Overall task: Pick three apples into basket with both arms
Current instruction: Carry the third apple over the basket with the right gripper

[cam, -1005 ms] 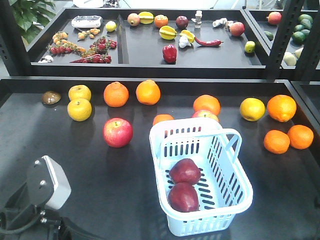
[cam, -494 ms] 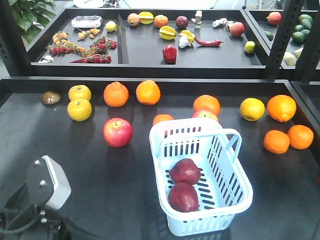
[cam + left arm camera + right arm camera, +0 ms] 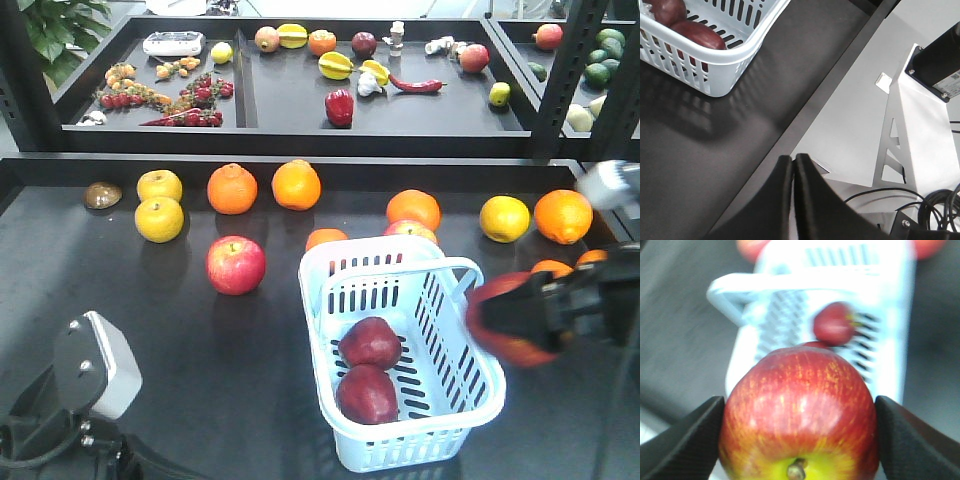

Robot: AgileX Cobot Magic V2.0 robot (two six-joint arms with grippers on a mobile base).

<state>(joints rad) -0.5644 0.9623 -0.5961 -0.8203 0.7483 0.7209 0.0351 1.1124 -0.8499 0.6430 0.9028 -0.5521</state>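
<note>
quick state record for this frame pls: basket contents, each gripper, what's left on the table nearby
basket: two dark red apples inside
right gripper: jaws clamped on a third apple, beside the basket's right rim, not yet inside
left gripper: jaws shut, empty, low near the table edge
pinkish-red apple: on the table, left of the basket
oranges: in a row behind the basket

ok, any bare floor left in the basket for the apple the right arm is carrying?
Yes. In the pale blue-white slotted basket, two dark red apples sit against the left wall; the slotted floor along the right wall and far end is bare. The right gripper holds the red-yellow apple at the right rim. Behind the basket, oranges crowd.
</note>
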